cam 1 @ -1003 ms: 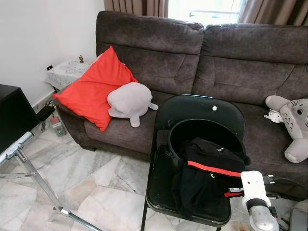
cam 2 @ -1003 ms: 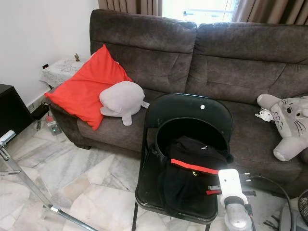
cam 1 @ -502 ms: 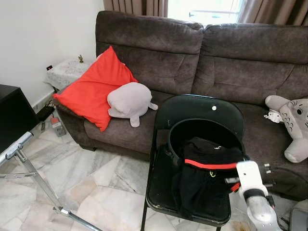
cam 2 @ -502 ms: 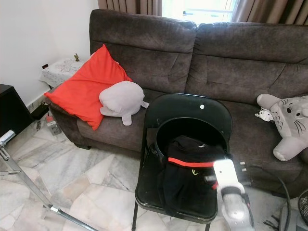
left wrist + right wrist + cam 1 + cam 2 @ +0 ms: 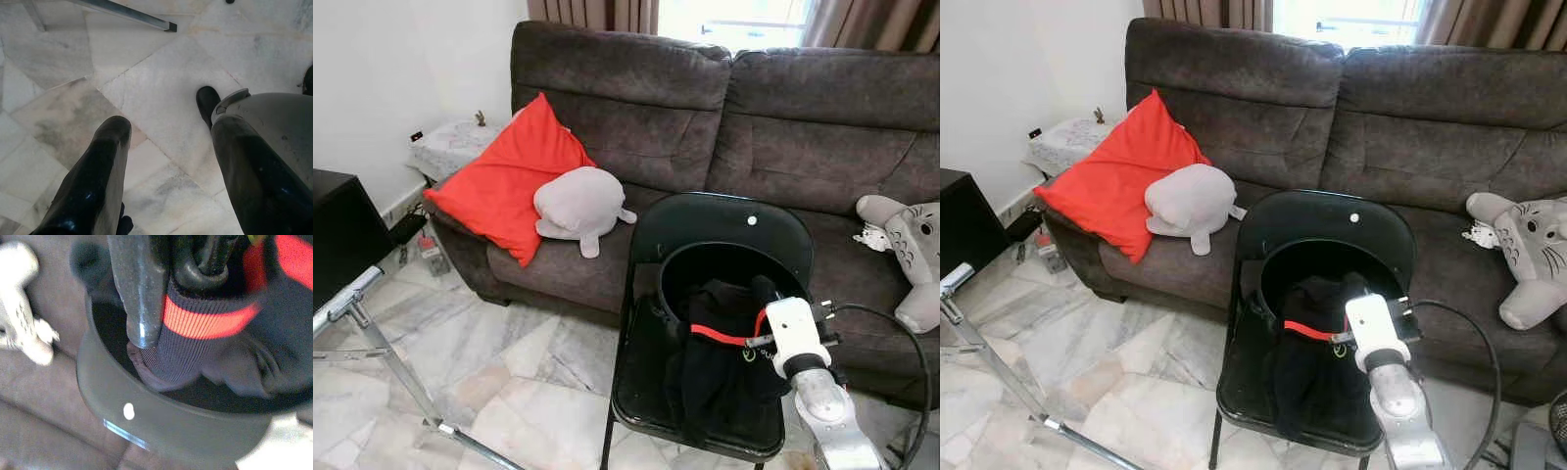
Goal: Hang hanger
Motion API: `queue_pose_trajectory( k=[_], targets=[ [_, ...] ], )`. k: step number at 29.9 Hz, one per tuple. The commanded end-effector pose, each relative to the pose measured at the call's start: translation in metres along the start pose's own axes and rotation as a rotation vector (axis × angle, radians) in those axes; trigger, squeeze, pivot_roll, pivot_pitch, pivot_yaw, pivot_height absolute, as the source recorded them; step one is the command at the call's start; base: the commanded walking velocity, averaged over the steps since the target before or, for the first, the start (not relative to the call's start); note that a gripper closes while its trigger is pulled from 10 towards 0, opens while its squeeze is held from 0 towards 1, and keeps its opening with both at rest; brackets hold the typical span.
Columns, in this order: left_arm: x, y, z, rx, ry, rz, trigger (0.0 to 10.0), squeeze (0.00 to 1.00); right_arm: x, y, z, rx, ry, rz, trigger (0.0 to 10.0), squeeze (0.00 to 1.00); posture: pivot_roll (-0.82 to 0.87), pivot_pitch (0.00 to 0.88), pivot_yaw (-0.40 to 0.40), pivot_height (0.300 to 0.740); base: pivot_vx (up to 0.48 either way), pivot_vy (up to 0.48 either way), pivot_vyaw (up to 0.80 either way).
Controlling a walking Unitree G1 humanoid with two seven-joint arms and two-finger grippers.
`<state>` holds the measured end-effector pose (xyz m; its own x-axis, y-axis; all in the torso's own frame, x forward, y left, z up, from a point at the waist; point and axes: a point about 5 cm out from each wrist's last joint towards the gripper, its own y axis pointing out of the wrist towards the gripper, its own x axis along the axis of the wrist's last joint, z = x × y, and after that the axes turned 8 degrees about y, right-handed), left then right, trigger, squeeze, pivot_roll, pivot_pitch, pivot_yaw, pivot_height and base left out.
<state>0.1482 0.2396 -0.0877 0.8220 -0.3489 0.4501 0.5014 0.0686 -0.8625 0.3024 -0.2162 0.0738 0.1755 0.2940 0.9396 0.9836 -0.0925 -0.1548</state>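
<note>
Since the earlier frame my right gripper (image 5: pixel 759 304) has reached into the bucket (image 5: pixel 674 269) on the chair (image 5: pixel 651 387), fingers clenched on the garment (image 5: pixel 210 318) (hanger itself unclear). Hanging remains; left gripper (image 5: pixel 168 161) idles spread.

Dark brown sofa (image 5: pixel 754 127) against a white wall (image 5: pixel 401 69), curtained window (image 5: pixel 734 12) bright behind it, red cushion (image 5: pixel 504 191) and grey plush (image 5: pixel 579 206) on the seat, black folding chair (image 5: pixel 705 323) in front, pale marble floor (image 5: pixel 499 372), small cloth-covered side table (image 5: pixel 450 147) beside the sofa arm.
</note>
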Motion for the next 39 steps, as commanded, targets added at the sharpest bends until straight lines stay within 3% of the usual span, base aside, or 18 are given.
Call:
queue_pose_trajectory(
  k=[1, 3, 5, 7, 8, 9, 10, 12, 13, 16, 17, 22, 23, 31, 34, 35, 38, 39],
  targets=[
    [-0.003, 0.000, -0.001, -0.002, 0.011, 0.013, 10.0, 0.00, -0.003, -0.004, -0.006, -0.048, 0.027, 0.042, 0.0, 0.00, -0.05, 0.000, 0.016, 0.740, 0.000, 0.000, 0.00],
    [-0.004, -0.001, -0.001, -0.003, 0.011, 0.014, 10.0, 0.00, -0.009, -0.009, -0.012, -0.120, 0.057, 0.082, 0.0, 0.00, -0.05, 0.000, 0.015, 0.740, 0.000, 0.000, 0.00],
    [-0.004, -0.001, -0.001, -0.003, 0.011, 0.015, 10.0, 0.00, -0.020, -0.017, -0.023, -0.249, 0.199, 0.143, 0.0, 0.00, -0.05, 0.000, 0.017, 0.740, 0.000, 0.000, 0.00],
    [-0.004, -0.001, -0.001, -0.004, 0.014, 0.015, 10.0, 0.00, -0.028, -0.022, -0.022, -0.274, 0.304, 0.187, 0.0, 0.00, -0.06, 0.000, 0.018, 0.740, 0.000, 0.000, 0.00],
    [-0.004, -0.001, -0.001, -0.004, 0.014, 0.015, 10.0, 0.00, -0.028, -0.022, -0.022, -0.274, 0.304, 0.187, 0.0, 0.00, -0.06, 0.000, 0.018, 0.740, 0.000, 0.000, 0.00],
    [-0.004, -0.001, -0.001, -0.004, 0.015, 0.014, 10.0, 0.00, -0.033, -0.026, -0.020, -0.271, 0.372, 0.221, 1.0, 0.00, -0.06, 0.000, 0.020, 0.740, 0.000, 0.000, 0.00],
    [-0.004, -0.001, -0.001, -0.004, 0.015, 0.014, 10.0, 0.00, -0.033, -0.026, -0.020, -0.271, 0.372, 0.221, 1.0, 0.00, -0.06, 0.000, 0.020, 0.740, 0.000, 0.000, 0.00],
    [-0.004, -0.001, 0.000, -0.005, 0.017, 0.013, 10.0, 0.00, -0.032, -0.028, -0.021, -0.260, 0.303, 0.221, 10.0, 0.00, -0.06, 0.000, 0.020, 0.740, 0.000, 0.000, 0.00],
    [-0.004, -0.001, 0.000, -0.005, 0.017, 0.013, 10.0, 0.00, -0.029, -0.027, -0.024, -0.263, 0.216, 0.219, 10.0, 0.00, -0.06, 0.000, 0.020, 0.740, 0.000, 0.000, 0.00],
    [-0.004, -0.001, -0.001, -0.006, 0.014, 0.012, 10.0, 0.00, -0.026, -0.026, -0.027, -0.268, 0.171, 0.210, 10.0, 0.00, -0.06, 0.000, 0.018, 0.740, 0.000, 0.000, 0.00],
    [-0.004, -0.001, -0.001, -0.004, 0.012, 0.012, 10.0, 0.00, -0.025, -0.024, -0.031, -0.273, 0.146, 0.211, 10.0, 1.00, -0.05, 0.000, 0.016, 0.740, 0.000, 0.000, 0.00],
    [-0.004, -0.001, -0.001, -0.001, 0.010, 0.012, 10.0, 0.00, -0.022, -0.019, -0.034, -0.235, 0.027, 0.199, 10.0, 0.97, -0.05, 0.000, 0.013, 0.740, 0.000, 0.000, 0.00],
    [-0.004, -0.001, -0.001, 0.000, 0.009, 0.013, 10.0, 0.00, -0.023, -0.018, -0.033, -0.211, -0.046, 0.205, 10.0, 0.00, -0.05, 0.000, 0.013, 0.740, 0.000, 0.000, 0.00],
    [-0.005, -0.001, -0.001, 0.002, 0.008, 0.016, 10.0, 0.00, -0.032, -0.019, -0.032, -0.148, -0.152, 0.249, 10.0, 0.00, -0.05, 0.000, 0.013, 0.740, 0.000, 0.000, 0.00],
    [-0.005, -0.001, -0.001, 0.002, 0.008, 0.015, 10.0, 0.00, -0.033, -0.019, -0.031, -0.137, -0.146, 0.256, 10.0, 0.00, -0.05, 0.000, 0.012, 0.740, 0.000, 0.000, 0.00],
    [-0.004, -0.001, 0.000, 0.003, 0.007, 0.014, 10.0, 0.00, -0.033, -0.019, -0.032, -0.147, -0.126, 0.257, 10.0, 1.00, -0.04, 0.000, 0.012, 0.740, 0.000, 0.000, 0.00],
    [-0.004, -0.001, 0.000, 0.005, 0.008, 0.013, 10.0, 0.00, -0.031, -0.017, -0.033, -0.154, -0.163, 0.242, 10.0, 1.00, -0.04, 0.000, 0.014, 0.740, 0.000, 0.000, 0.00],
    [-0.004, -0.001, 0.000, 0.005, 0.008, 0.013, 10.0, 0.00, -0.030, -0.016, -0.034, -0.154, -0.177, 0.236, 10.0, 0.73, -0.04, 0.000, 0.014, 0.740, 0.000, 0.000, 0.00]
  ],
)
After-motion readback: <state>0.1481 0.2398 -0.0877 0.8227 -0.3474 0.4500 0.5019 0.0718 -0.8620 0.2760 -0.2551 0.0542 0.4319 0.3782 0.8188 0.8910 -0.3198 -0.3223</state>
